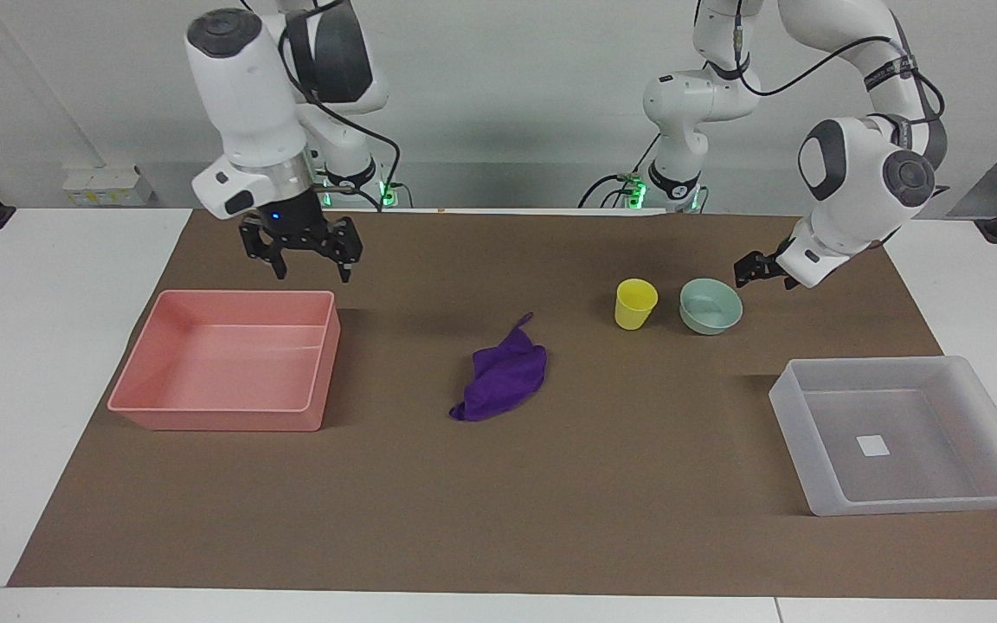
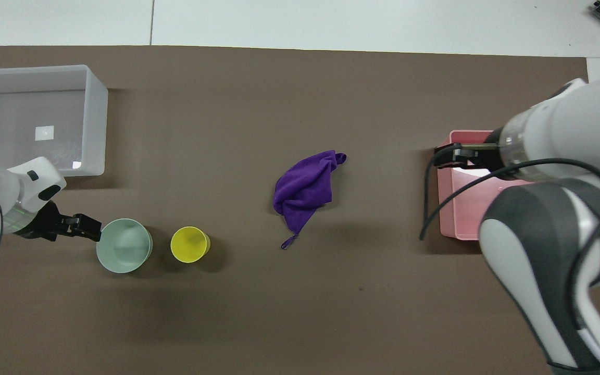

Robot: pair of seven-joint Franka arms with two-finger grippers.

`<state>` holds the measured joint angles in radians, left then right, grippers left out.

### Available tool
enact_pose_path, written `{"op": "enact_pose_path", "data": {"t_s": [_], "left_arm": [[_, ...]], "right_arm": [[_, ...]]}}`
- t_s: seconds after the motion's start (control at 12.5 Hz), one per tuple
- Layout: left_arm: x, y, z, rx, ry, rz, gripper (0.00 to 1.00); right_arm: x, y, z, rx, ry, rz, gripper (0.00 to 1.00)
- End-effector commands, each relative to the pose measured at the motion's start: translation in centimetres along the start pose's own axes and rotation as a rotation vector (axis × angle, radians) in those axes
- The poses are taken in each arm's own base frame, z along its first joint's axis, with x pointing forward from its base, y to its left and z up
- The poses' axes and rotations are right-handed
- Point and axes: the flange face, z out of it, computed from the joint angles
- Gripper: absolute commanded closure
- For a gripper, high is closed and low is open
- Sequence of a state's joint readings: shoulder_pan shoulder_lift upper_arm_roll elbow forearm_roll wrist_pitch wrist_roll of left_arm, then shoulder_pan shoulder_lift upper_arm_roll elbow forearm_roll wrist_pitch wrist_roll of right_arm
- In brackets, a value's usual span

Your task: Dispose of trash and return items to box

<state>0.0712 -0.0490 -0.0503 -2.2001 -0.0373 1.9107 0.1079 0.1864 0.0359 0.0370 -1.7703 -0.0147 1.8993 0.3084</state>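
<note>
A deep-purple rag (image 1: 501,377) sits at the centre of the frame on a plain dull-brown mat (image 1: 498,510) that covers a white table (image 1: 40,346). Right of centre in the facing view stand a bright yellow cup (image 1: 635,304) and a pale mint-green bowl (image 1: 710,306). At lower right is a translucent whitish box (image 1: 905,433) with a small white square (image 1: 873,446) on its floor. At left is an opaque pink tray (image 1: 230,359). Both arms are glossy white with dark grey joints and black grippers.
</note>
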Motion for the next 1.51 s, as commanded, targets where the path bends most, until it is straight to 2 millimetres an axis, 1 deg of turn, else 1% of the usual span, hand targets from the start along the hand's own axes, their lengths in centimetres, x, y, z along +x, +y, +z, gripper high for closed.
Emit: {"op": "enact_pose_path", "data": {"t_s": [0.0, 0.16, 0.24, 0.32, 0.4, 0.48, 0.56, 0.64, 0.72, 0.8, 0.88, 0.96, 1.04, 1.12, 1.2, 1.28, 1.36, 1.43], "left_arm": [[-2.3, -0.3, 4.8, -0.008, 0.059, -0.001, 0.0], [-2.7, -0.3, 7.8, -0.022, 0.103, -0.02, 0.0], [-2.6, -0.2, 8.1, -0.043, 0.116, -0.04, 0.09], [-2.6, -0.2, 8.0, -0.064, 0.115, -0.055, 0.42], [-2.6, -0.2, 7.9, -0.07, 0.112, -0.062, 0.76], [-2.6, -0.3, 8.0, -0.071, 0.111, -0.063, 1.0], [-2.6, -0.3, 7.8, -0.071, 0.111, -0.063, 1.0], [-2.5, -0.3, 7.5, -0.073, 0.108, -0.063, 1.0], [-2.3, -0.2, 6.9, -0.075, 0.099, -0.061, 1.0], [-2.0, -0.3, 5.9, -0.081, 0.084, -0.059, 1.0], [-1.8, -0.7, 4.4, -0.089, 0.071, -0.065, 1.0], [-1.6, -1.5, 2.7, -0.099, 0.056, -0.075, 1.0], [-1.4, -1.9, 0.6, -0.107, 0.043, -0.076, 1.0], [-1.1, -2.6, -2.1, -0.116, 0.034, -0.083, 1.0], [-0.6, -3.8, -4.5, -0.129, 0.018, -0.095, 1.0], [0.1, -4.4, -7.1, -0.136, 0.012, -0.098, 1.0], [1.2, -5.0, -9.3, -0.14, 0.019, -0.099, 1.0], [2.5, -6.9, -10.6, -0.146, 0.03, -0.122, 1.0]], "right_arm": [[0.8, -5.7, 5.9, 0.04, 0.015, 0.021, 0.0], [1.0, -10.7, 10.2, 0.077, 0.059, 0.04, 0.0], [1.0, -12.6, 11.8, 0.104, 0.096, 0.054, 0.0], [0.9, -14.0, 13.5, 0.116, 0.105, 0.049, 0.0], [0.3, -15.8, 15.2, 0.132, 0.099, 0.042, 0.0], [0.0, -17.4, 17.5, 0.144, 0.107, 0.037, 0.0], [-0.4, -18.6, 19.6, 0.155, 0.118, 0.033, 0.0], [-0.5, -19.2, 20.9, 0.167, 0.134, 0.028, 0.0], [-0.5, -19.2, 21.2, 0.168, 0.135, 0.028, 0.0], [-0.6, -19.0, 21.7, 0.165, 0.136, 0.023, 0.0], [-0.8, -19.0, 21.9, 0.162, 0.134, 0.017, 0.0], [-1.0, -18.9, 22.5, 0.152, 0.128, 0.007, 0.05], [-1.4, -18.7, 23.2, 0.143, 0.119, 0.003, 0.24], [-1.5, -18.7, 23.3, 0.147, 0.126, 0.002, 0.42], [-1.6, -18.6, 23.5, 0.145, 0.122, 0.003, 0.6], [-1.6, -18.6, 23.5, 0.14, 0.114, 0.003, 0.75], [-1.7, -18.5, 23.5, 0.134, 0.105, 0.005, 0.93], [-1.9, -18.4, 23.6, 0.121, 0.084, 0.005, 1.0]]}}
